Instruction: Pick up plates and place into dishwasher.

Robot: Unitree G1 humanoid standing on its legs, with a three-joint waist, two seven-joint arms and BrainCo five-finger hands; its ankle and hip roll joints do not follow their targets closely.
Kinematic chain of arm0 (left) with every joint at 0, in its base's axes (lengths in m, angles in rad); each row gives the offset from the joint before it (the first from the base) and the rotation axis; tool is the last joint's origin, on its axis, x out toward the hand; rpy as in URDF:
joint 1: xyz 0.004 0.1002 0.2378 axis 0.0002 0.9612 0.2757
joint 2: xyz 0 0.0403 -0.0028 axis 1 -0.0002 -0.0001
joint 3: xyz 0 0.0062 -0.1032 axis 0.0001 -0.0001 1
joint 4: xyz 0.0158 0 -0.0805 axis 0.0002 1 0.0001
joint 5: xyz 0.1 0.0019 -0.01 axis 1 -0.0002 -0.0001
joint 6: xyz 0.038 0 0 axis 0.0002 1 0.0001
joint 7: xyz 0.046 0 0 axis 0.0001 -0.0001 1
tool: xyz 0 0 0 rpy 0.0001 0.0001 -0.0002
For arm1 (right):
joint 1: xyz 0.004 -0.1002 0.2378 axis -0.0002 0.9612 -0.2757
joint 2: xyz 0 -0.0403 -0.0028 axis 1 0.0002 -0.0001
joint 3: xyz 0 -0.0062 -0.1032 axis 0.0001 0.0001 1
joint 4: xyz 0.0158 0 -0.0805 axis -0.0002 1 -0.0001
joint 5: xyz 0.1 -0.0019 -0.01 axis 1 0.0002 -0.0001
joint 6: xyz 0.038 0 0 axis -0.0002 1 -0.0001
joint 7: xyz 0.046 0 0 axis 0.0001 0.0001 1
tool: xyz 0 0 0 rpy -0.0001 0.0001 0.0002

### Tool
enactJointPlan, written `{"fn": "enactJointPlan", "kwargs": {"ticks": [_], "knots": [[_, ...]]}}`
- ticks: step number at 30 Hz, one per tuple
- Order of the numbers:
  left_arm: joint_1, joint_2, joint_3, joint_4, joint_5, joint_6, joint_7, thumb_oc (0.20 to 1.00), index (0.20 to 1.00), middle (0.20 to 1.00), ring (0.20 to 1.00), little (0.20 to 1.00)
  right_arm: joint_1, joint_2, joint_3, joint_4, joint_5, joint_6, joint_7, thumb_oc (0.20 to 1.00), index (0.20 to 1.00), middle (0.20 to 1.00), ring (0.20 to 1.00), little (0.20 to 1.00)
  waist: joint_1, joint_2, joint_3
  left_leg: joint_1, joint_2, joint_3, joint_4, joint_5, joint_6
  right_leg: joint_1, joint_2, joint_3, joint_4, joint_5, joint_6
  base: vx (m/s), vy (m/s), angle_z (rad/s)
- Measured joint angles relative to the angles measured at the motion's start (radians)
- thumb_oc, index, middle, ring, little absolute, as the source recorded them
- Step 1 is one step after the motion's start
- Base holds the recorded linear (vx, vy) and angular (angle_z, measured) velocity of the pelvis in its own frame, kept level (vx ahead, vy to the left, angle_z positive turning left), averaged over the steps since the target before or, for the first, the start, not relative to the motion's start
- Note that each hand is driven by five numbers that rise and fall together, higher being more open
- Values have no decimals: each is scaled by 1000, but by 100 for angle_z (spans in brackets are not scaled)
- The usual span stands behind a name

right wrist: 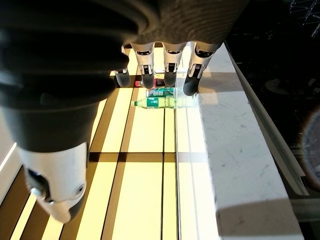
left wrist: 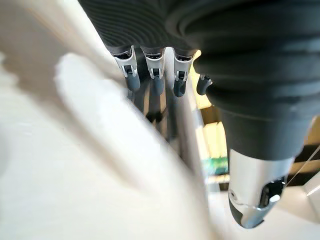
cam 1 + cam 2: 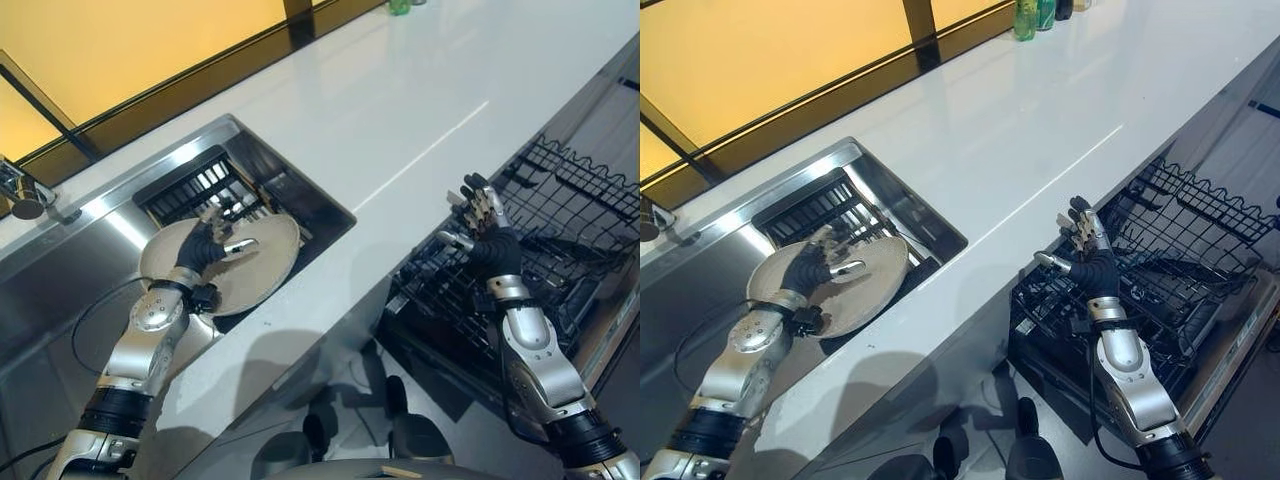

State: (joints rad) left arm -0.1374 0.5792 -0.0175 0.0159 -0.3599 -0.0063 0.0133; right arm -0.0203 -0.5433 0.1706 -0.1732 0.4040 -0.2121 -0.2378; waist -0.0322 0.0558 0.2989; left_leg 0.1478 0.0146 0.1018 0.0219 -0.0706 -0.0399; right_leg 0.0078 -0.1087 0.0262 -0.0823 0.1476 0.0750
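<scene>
- Right hand (image 3: 488, 228) is held above dishwasher rack (image 3: 560, 250), fingers straight, nothing grasped.
- Plate (image 3: 255, 262) is under open left hand (image 3: 205, 248), tilted in sink (image 3: 120, 225).

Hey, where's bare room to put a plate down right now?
The white countertop is bare between the steel sink and the black dishwasher rack. The sink is crowded: the left hand is open over the round beige plate there.
</scene>
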Motion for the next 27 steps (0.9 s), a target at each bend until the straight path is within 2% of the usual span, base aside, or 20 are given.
{"fn": "enactJointPlan", "kwargs": {"ticks": [4, 8, 17, 22, 27], "knots": [[11, 0, 59, -40, 73, -54, 72, 1000, 1000, 1000, 1000, 1000, 33, 21, -2, 0, 0, 0, 2, 1000, 1000, 1000, 1000, 1000, 9, -10, -26, 3, 1, -4, -4, 0, 0, 8, -3, -15, -7, 1, 0, 12, -7, 3], [17, 0, 110, -54, 74, -98, 111, 1000, 1000, 1000, 1000, 1000, 53, 22, -12, 0, 0, -1, 11, 1000, 1000, 1000, 1000, 1000, 23, -15, -33, 12, 1, -4, -12, 0, 0, 13, -2, -15, -7, 2, 2, 0, 0, 0], [57, 2, 158, -124, 181, -118, 125, 1000, 1000, 1000, 1000, 1000, 110, 24, -19, 0, 0, 5, 38, 1000, 1000, 1000, 1000, 1000, 23, -12, -61, 34, 1, -5, -28, 1, 1, 28, -3, -18, -7, -6, 4, 0, 0, 0], [99, 60, 174, -165, 272, -118, 51, 1000, 1000, 1000, 1000, 1000, 152, 24, -41, -5, 3, 26, 61, 1000, 1000, 1000, 1000, 1000, 22, -5, -63, 36, 1, -8, -29, 1, 2, 32, -4, -22, -7, -8, 6, -7, 28, 2], [185, 103, 234, -180, 307, -118, -42, 1000, 1000, 1000, 1000, 1000, 194, 12, -97, -22, 31, 57, 91, 1000, 1000, 1000, 1000, 1000, 23, 19, -69, 36, -1, -26, -33, 3, 4, 39, -10, -40, -8, -16, 6, -28, 53, 11]]}}
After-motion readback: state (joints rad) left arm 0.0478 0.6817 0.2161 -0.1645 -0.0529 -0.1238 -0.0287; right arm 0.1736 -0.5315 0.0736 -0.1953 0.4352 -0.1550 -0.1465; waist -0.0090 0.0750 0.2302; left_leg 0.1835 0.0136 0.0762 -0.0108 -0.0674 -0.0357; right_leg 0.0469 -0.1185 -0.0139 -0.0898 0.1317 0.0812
